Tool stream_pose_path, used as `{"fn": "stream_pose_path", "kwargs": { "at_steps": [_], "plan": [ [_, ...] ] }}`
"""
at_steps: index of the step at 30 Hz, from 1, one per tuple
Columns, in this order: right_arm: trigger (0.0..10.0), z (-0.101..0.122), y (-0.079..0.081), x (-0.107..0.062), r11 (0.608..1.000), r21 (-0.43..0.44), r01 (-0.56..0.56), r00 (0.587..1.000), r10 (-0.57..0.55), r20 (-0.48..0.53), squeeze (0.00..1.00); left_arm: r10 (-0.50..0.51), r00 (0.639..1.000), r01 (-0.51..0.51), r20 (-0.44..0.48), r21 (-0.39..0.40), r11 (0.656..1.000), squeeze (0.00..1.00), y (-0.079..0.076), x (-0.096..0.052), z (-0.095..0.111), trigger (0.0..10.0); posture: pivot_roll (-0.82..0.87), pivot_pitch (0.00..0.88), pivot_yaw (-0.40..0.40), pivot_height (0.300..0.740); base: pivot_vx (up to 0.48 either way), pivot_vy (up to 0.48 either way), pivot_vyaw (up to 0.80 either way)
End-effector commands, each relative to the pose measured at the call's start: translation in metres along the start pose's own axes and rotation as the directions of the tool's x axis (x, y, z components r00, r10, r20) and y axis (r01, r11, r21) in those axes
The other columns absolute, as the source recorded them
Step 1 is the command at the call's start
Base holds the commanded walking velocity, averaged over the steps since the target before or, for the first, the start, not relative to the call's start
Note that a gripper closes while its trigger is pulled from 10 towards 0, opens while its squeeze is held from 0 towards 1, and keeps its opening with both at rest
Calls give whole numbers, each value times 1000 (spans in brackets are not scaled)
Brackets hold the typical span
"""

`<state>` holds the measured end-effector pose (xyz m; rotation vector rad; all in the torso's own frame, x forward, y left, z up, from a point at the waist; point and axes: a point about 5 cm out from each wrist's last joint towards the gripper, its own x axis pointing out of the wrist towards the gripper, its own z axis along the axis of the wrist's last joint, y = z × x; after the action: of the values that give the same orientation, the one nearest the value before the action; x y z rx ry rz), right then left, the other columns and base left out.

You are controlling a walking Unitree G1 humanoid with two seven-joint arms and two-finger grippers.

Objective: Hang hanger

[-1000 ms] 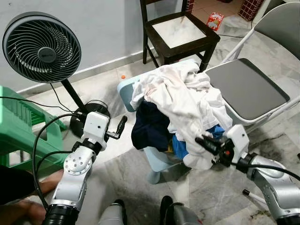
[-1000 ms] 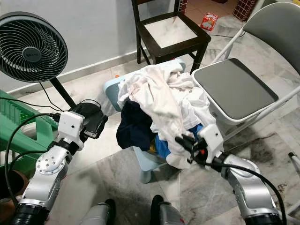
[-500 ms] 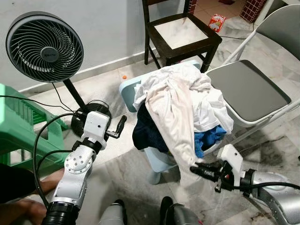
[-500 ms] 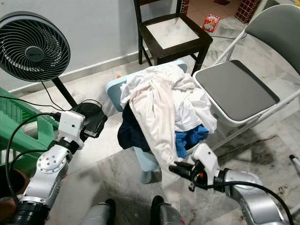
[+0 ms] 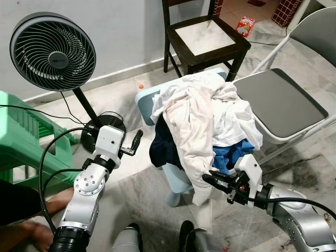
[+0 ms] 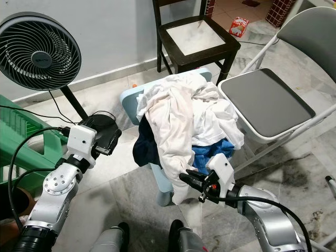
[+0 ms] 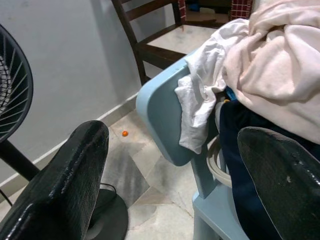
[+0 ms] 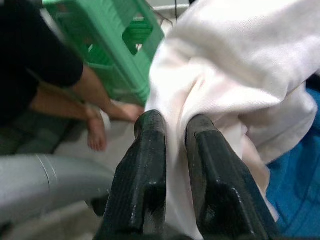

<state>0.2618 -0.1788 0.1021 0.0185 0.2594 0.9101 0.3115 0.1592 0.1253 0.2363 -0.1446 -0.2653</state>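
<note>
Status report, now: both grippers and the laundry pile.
Right gripper shut on white garment, at its lower hem. Left gripper open, idle beside light-blue chair. No hanger visible. Grey folding chair close on the right.

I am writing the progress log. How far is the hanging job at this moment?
Done: nothing looks hung, and I can make out no hanger. In hand: the right gripper is shut on the white garment, which trails off the laundry pile on the light blue chair. The left gripper is open, beside the chair. Left: free the garment, find a hanger, hang it.
</note>
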Motion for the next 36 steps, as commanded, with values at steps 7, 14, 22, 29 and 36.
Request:
{"fn": "stream_pose_path", "kwargs": {
  "at_steps": [7, 14, 22, 29, 36],
  "plan": [
    [10000, 34, -15, 1, 977, 131, 169, 943, -199, 266, 1000, 160, 987, -159, 13, -48, 986, 0, 9, -6, 8, 10000, 202, 299, -2, 740, 0, 0, 0],
    [10000, 34, -33, 3, 856, 196, 478, 796, -517, 314, 1000, 134, 990, -137, -40, -86, 987, 0, -6, -21, -1, 10000, 209, 297, -3, 740, 0, 0, 0],
    [10000, 28, -26, 12, 776, 210, 595, 714, -630, 304, 1000, 102, 993, -108, -51, -119, 987, 0, -14, -28, 1, 10000, 209, 297, -11, 740, 0, 0, 0],
    [10000, 22, -22, 18, 760, 225, 610, 708, -650, 277, 1000, 70, 997, -76, -45, -138, 987, 0, -17, -28, 2, 10000, 205, 299, -13, 740, 0, 0, -457],
    [10000, 25, -20, 21, 765, 201, 612, 707, -643, 295, 271, 59, 998, -64, -36, -140, 988, 0, -16, -24, 6, 10000, 203, 299, -14, 740, 0, 0, -686]
  ]
}}
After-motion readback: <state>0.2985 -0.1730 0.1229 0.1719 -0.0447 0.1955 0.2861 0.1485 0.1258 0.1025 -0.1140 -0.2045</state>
